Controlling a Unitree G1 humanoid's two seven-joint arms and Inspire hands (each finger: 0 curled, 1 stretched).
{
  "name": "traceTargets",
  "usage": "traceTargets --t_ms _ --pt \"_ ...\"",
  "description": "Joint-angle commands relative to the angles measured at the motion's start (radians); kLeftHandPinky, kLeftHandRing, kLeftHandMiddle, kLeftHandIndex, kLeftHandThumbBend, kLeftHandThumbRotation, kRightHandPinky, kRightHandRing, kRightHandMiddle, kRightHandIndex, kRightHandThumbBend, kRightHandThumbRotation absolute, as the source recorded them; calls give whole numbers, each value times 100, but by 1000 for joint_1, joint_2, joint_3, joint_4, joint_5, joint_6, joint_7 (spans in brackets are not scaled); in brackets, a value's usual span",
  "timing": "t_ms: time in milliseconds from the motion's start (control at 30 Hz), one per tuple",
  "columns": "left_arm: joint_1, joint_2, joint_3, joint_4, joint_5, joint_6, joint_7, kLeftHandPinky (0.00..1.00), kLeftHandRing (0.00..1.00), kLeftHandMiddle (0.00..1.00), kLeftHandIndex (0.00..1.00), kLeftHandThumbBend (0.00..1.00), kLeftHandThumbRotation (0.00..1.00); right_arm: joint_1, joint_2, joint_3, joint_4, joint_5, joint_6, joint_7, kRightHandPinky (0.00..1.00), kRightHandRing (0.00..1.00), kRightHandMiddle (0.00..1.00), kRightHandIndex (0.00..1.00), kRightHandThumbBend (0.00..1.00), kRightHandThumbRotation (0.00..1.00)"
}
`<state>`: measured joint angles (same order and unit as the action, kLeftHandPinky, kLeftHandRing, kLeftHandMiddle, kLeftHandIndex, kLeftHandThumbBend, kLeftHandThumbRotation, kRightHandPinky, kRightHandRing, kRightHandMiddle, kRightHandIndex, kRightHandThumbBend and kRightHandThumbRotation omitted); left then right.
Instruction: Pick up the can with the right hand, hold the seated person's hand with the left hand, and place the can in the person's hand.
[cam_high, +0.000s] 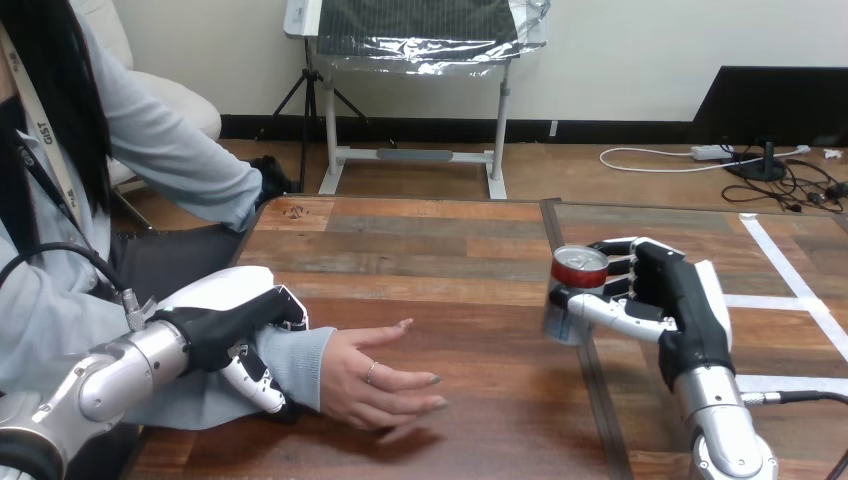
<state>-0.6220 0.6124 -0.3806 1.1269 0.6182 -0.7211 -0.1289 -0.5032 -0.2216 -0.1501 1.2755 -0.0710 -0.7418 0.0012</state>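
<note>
A silver can (572, 294) with a red top is held above the table right of centre. My right hand (668, 296) is wrapped round it, thumb across the front and fingers behind. The person's hand (378, 378) lies with its back toward me on the table at the lower middle, fingers pointing right. My left hand (232, 326) sits on the person's grey-sleeved wrist (295, 362), with fingers curled over the top and the thumb down the near side.
The wooden table (450, 240) stretches ahead, with a dark seam running front to back under the can. White tape lines (790, 280) mark its right part. The person sits at the left edge.
</note>
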Motion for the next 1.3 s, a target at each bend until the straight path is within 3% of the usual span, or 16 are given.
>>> traceTargets --t_ms 0,567,667,1067,1267 --pt "-63 -15 57 -120 -77 -30 10 25 31 37 40 83 0 -148 15 15 -10 -13 -17 -19 36 42 50 54 77 0" --pt "-56 -17 63 -179 -97 -71 38 27 32 39 41 86 0 -159 31 48 -6 -46 -16 -31 36 42 49 54 77 0" --pt "-53 -17 65 -208 -104 -47 17 27 32 39 40 86 0 -161 33 60 -7 -65 -16 -54 36 41 49 54 77 0" --pt "-47 -23 68 -262 -132 -24 -7 26 32 39 41 86 0 -165 62 63 -6 -64 -29 -52 35 41 48 54 78 0" --pt "-52 -31 67 -251 -137 -53 13 26 31 38 41 87 0 -167 77 69 -7 -67 -25 -52 35 40 47 54 78 0"
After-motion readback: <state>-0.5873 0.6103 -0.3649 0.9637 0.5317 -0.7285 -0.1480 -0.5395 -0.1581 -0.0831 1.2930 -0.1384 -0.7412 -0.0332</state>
